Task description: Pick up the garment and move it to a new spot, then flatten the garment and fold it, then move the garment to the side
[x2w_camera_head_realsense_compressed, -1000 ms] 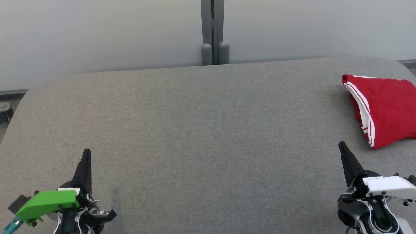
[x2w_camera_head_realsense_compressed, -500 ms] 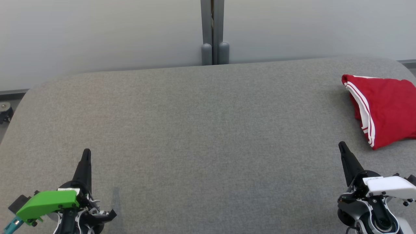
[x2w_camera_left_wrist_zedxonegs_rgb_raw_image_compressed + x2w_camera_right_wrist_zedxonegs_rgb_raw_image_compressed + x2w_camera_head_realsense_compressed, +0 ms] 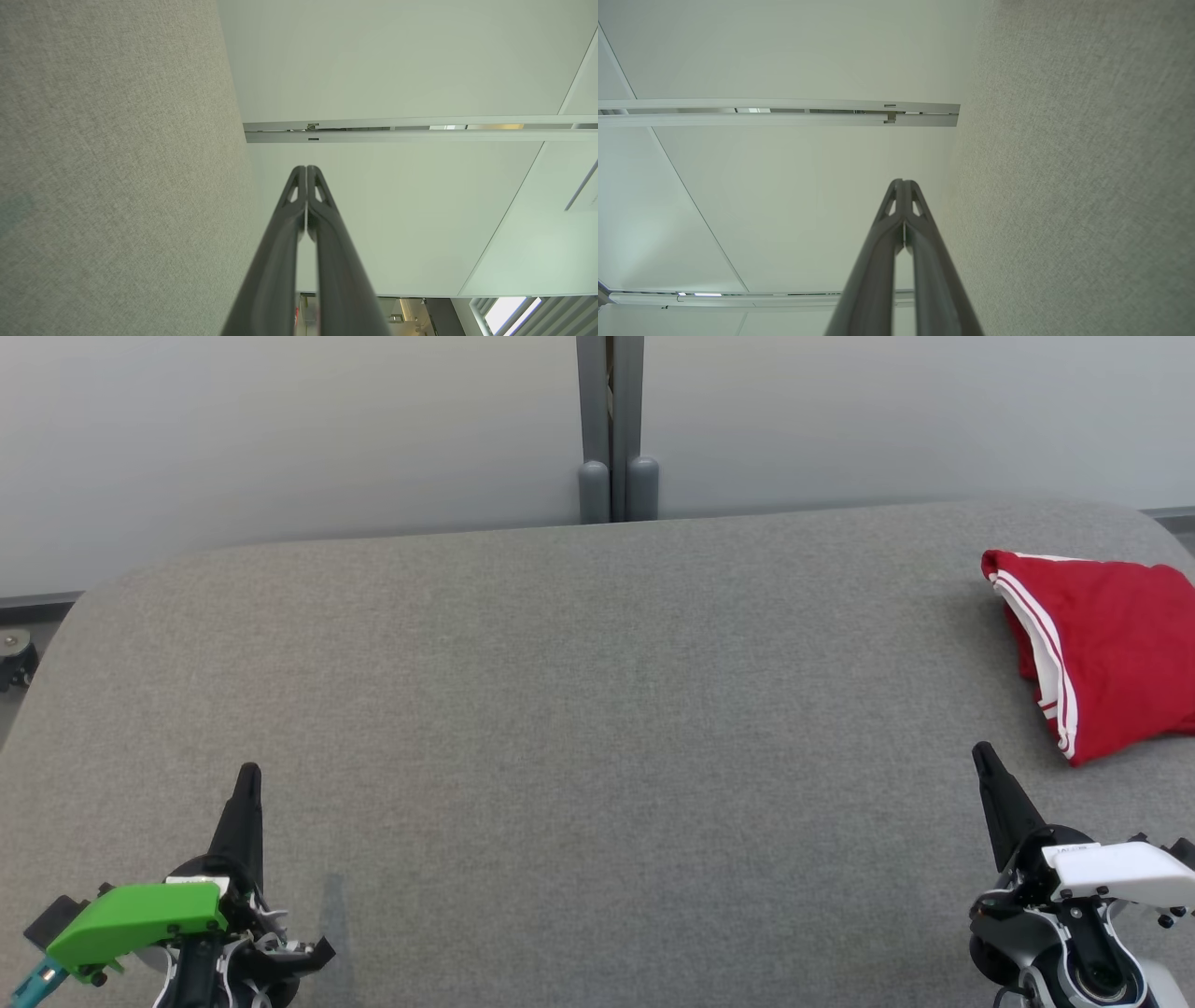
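Left end effector [image 3: 248, 773], 7 o'clock: clenched, empty. Right end effector [image 3: 980, 752], 4 o'clock: clenched, empty. Folded red garment [image 3: 1111, 653] with white stripes lies on the grey bench [image 3: 579, 709] at 3 o'clock, near the right end effector but not touching it.

The left gripper [image 3: 248, 775] sits at the lower left of the head view, jaws pressed together, pointing straight up the frame from a green wrist cover [image 3: 140, 915]. The right gripper [image 3: 979, 752], at the lower right, is likewise closed and leans slightly left above a white wrist cover [image 3: 1120, 870].
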Tool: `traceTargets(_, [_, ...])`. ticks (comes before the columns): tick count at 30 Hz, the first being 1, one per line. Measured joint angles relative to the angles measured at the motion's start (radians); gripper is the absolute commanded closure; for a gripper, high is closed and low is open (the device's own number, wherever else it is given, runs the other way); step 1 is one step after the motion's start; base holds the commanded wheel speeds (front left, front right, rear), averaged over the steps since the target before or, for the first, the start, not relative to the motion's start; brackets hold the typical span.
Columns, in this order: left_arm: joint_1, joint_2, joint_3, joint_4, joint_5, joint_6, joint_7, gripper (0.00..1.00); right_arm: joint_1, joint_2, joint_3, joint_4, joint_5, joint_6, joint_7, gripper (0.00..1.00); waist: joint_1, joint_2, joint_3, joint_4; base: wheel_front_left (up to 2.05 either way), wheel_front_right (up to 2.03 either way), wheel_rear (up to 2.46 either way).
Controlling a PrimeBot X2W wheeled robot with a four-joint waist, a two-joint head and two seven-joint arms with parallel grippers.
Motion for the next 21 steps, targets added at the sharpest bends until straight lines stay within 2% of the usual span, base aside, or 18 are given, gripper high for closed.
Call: traceTargets(21, [0.0,0.0,0.0,0.0,0.0,0.0,0.0,1.0,0.0,0.0,0.0,0.0,0.0,0.0,0.0,1.0,0.0,0.0,0.0,0.0,0.0,0.0,0.0])
